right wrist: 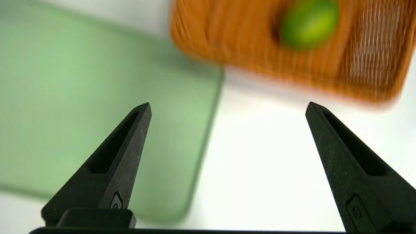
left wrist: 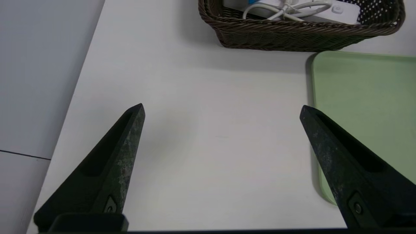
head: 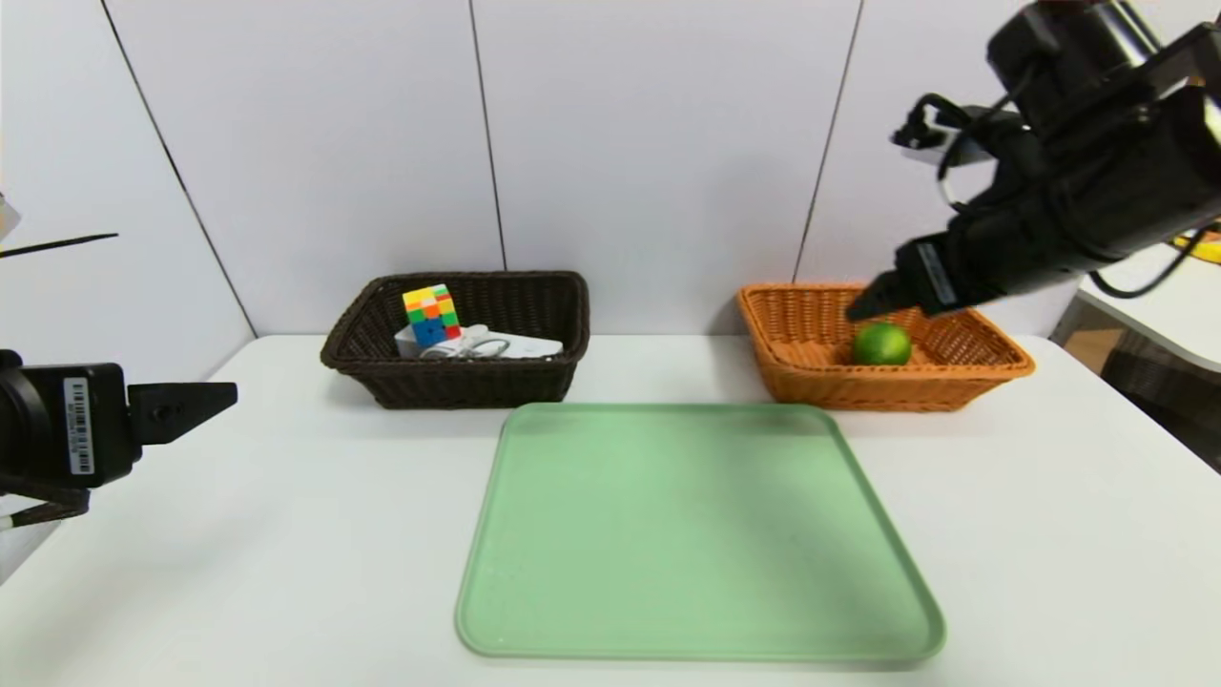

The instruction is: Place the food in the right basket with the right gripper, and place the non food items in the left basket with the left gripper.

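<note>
Near edge of the surface (head: 238, 592) to its middle: the green tray (head: 701, 534), bare, its far edge close to the two baskets. The left gripper (left wrist: 222, 104) is idle above the left edge of the surface, jaws wide apart with nothing between them.

Far edge, left part: the dark basket (head: 467, 386), which holds the non-food items. The power strip (head: 534, 347) lies inside with its cord (head: 467, 348) coiled on top; the cube (head: 432, 316) sits tilted at the basket's left part, against the strip and cord as far as can be told. No marker can be made out.

Far edge, right part: the orange basket (head: 887, 393), near the surface's far right corner. The lime (head: 881, 344) lies inside, within the rim. The right gripper (right wrist: 228, 103) is above the basket in the head view, its jaws wide apart and free of the lime.

Step in hand, as judged: withdrawal of the right gripper after release. The jaws should remain spread until both tips are well above the rim; the arm is best raised straight up first and only then drawn back towards the right edge of the surface. A low sideways sweep could catch the wicker and drag the basket, or nudge the lime, which would probably roll. The left gripper seems to need no further move, since the cube's tilted seat looks steady enough to be left alone. Sorting appears complete but for this retreat.
</note>
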{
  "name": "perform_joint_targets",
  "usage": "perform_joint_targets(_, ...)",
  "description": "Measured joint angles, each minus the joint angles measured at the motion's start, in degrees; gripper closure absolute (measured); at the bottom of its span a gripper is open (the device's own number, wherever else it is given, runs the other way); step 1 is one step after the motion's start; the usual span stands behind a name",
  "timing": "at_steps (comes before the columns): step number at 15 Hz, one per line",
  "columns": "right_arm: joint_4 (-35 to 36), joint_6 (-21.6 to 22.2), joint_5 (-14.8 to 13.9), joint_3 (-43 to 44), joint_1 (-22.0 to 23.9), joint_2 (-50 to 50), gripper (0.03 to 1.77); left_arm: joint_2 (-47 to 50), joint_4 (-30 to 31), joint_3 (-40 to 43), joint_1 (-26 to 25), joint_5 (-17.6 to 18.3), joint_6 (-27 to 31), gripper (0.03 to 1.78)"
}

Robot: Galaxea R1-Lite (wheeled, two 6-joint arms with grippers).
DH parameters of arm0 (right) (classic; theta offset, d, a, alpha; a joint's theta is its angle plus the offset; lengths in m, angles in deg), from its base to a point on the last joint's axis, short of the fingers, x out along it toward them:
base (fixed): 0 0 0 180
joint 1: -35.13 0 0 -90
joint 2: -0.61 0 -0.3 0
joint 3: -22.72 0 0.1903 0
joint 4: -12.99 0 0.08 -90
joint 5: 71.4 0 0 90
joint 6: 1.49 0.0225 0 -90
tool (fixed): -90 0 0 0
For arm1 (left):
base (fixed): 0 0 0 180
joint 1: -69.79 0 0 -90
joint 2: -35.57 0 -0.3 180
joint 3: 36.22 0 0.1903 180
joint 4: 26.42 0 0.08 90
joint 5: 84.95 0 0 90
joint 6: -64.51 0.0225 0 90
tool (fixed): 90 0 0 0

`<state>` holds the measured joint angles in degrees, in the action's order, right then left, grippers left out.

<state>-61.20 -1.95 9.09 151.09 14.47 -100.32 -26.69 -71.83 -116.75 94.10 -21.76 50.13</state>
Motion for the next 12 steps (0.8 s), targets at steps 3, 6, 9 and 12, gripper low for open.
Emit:
perform_joint_targets(3,-5.07,3.0,0.2,-7.94,3.89,9.09,0.14,1.26,0.49,0.09,-5.66,-0.23,3.04,0.12)
perform_joint_targets(6,-5.21,4.18,0.15,-13.56,8.51,19.14,0.12,3.25,0.6,0.13,-11.52,-0.3,3.17,0.12)
perform_joint_targets(9,-2.58,4.86,0.37,-22.89,12.46,31.28,0.11,7.94,0.72,1.88,-17.37,-0.2,3.19,0.12)
perform_joint_targets(12,4.46,5.0,0.39,-37.38,15.74,45.85,0.11,15.35,0.66,6.17,-20.24,0.11,3.39,0.12)
